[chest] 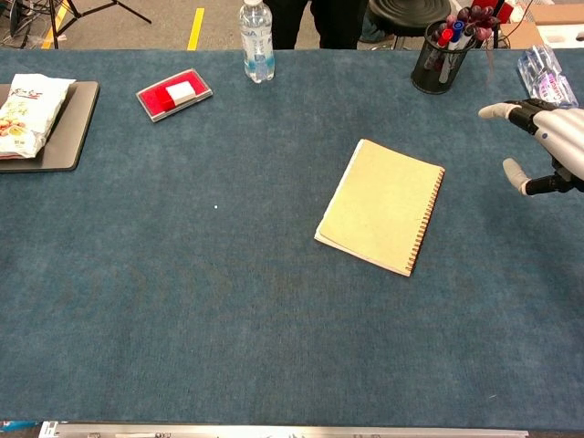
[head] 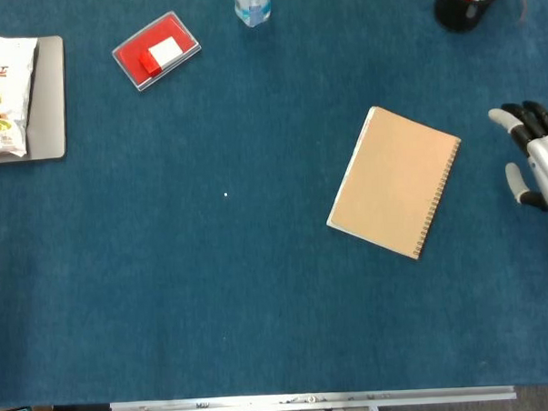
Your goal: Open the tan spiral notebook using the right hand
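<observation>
The tan spiral notebook (head: 395,181) (chest: 381,206) lies closed and flat on the blue table, tilted, with its spiral binding along the right edge. My right hand (head: 536,154) (chest: 545,143) comes in from the right edge of both views, fingers spread apart and holding nothing. It hovers well to the right of the notebook's spiral side, apart from it. Of my left hand only a fingertip is seen, at the left edge of the head view.
A black pen cup (chest: 439,53) stands at the back right, a lying plastic bottle (chest: 546,80) just behind my right hand. A water bottle (chest: 256,41), a red box (chest: 174,93) and a snack bag on a grey tray (chest: 47,137) sit at the back and left.
</observation>
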Controlling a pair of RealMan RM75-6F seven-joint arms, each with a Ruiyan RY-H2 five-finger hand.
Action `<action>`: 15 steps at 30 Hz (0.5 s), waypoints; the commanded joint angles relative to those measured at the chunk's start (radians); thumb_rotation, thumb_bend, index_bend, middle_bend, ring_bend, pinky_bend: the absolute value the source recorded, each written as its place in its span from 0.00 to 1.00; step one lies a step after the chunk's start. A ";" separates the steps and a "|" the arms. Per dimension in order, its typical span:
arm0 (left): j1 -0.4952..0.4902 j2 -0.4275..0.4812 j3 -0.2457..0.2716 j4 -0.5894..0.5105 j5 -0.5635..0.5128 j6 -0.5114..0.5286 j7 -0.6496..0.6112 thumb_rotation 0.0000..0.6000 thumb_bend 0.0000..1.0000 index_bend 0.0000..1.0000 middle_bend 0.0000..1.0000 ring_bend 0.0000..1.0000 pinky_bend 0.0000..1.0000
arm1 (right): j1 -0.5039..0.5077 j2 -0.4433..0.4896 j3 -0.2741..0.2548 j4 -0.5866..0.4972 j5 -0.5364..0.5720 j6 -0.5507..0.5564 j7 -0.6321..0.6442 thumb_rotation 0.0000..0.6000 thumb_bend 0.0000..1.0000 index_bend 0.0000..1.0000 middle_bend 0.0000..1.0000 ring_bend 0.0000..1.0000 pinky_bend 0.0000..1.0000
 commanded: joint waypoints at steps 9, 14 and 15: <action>0.000 0.002 0.001 -0.002 0.000 -0.002 -0.003 1.00 0.30 0.66 0.61 0.57 0.72 | 0.043 -0.046 0.017 0.044 0.080 -0.025 -0.059 1.00 0.77 0.14 0.12 0.07 0.21; 0.001 0.003 0.001 -0.003 -0.001 -0.003 -0.002 1.00 0.30 0.66 0.61 0.57 0.72 | 0.068 -0.045 0.005 0.088 0.058 -0.049 -0.058 1.00 0.80 0.14 0.12 0.07 0.20; 0.001 0.003 0.002 -0.004 -0.002 -0.003 -0.001 1.00 0.30 0.66 0.61 0.57 0.72 | 0.074 -0.038 -0.003 0.100 0.043 -0.058 -0.056 1.00 0.80 0.14 0.12 0.07 0.20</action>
